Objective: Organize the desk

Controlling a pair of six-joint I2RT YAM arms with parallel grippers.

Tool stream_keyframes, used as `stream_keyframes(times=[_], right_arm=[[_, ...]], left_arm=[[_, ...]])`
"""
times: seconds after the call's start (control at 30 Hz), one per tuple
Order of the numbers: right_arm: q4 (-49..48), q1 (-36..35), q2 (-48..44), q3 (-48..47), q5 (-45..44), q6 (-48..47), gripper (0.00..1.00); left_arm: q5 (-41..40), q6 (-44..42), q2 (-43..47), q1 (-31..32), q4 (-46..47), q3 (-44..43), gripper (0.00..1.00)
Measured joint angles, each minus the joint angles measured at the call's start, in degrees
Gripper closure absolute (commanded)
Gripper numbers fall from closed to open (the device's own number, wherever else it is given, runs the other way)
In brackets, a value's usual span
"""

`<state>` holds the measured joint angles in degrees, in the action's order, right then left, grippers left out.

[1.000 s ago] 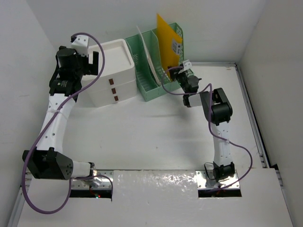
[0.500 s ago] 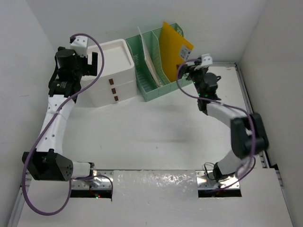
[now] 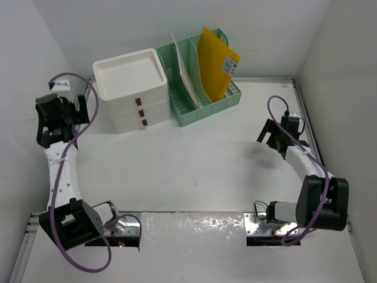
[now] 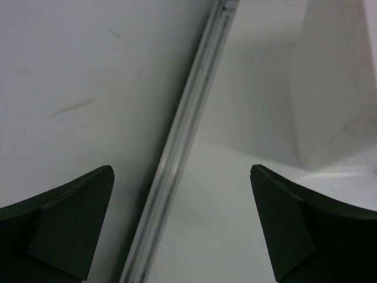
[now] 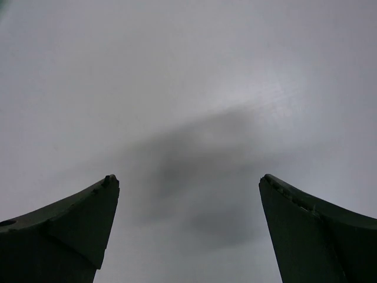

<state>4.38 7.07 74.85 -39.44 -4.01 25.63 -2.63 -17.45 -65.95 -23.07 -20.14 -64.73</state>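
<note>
The desk [image 3: 188, 159] is a wide white tabletop with thin metal rails. My left gripper [image 3: 88, 109] hangs open at its left edge, just left of the white three-drawer box [image 3: 132, 88]; in the left wrist view the left gripper [image 4: 182, 171] straddles the rail [image 4: 182, 135] with nothing between its fingers. My right gripper [image 3: 267, 137] is open low over bare desk at the right; the right wrist view shows the right gripper [image 5: 188, 180] above its own shadow on the desk [image 5: 188, 71], holding nothing.
A green mesh file rack [image 3: 203, 103] stands at the back, holding an orange folder [image 3: 215, 62] and white papers [image 3: 184, 68]. The drawer box's side [image 4: 341, 76] is close on the right of the left fingers. Walls enclose the desk on three sides.
The right gripper opened off the orange folder in the rack and drew back to the right, low over the desk. The left arm swung from above the drawer box to the left edge.
</note>
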Motion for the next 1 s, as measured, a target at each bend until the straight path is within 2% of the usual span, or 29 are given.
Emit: stream_keyframes(times=[0.13,0.43,1.0], right_arm=[[7.1,-0.5,-2.4,3.0,-2.0,0.8,0.01],[7.9,-0.9,-9.7,3.7,-6.0,-0.6,0.01],[4.9,-0.9,-11.4,9.8,-6.5,-3.6,0.01]], left_arm=[[0.6,-1.7,4.2,-0.3,-0.5,9.2,0.00],[0.8,-2.6,4.7,-1.4,3.4,24.0,0.00],[3.6,-2.0,5.5,-1.4,7.6,26.6,0.00]])
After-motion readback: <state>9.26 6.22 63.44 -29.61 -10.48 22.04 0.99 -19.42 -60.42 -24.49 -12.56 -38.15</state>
